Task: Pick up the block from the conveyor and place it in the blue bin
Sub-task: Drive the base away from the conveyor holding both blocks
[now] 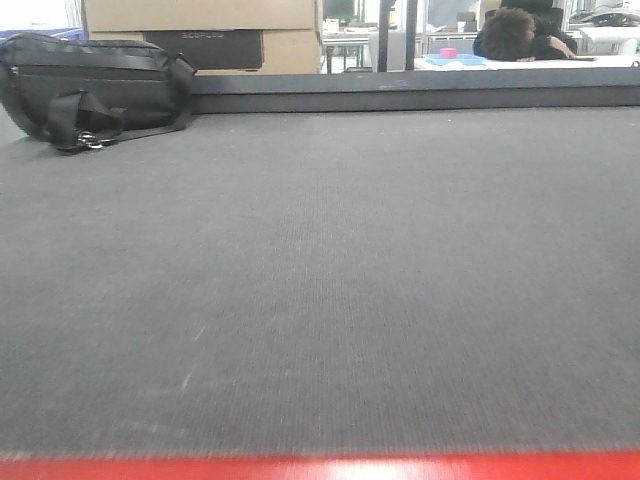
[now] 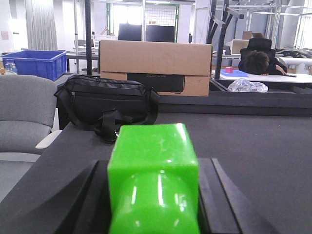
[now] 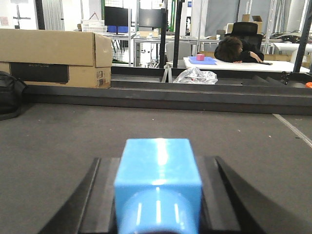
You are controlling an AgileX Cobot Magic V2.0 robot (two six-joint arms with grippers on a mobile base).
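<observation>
A glossy green block fills the lower middle of the left wrist view. My left gripper is shut on it, with a black finger against each side. In the right wrist view, my right gripper is shut the same way on a light blue block. Both are just above the dark grey conveyor belt. The front view shows bare belt and neither gripper. A blue bin stands far off at the left, beyond the belt.
A black bag lies on the belt's far left by the raised edge rail. A cardboard box stands behind the rail. A grey chair is left of the belt. A person slumps at a far table.
</observation>
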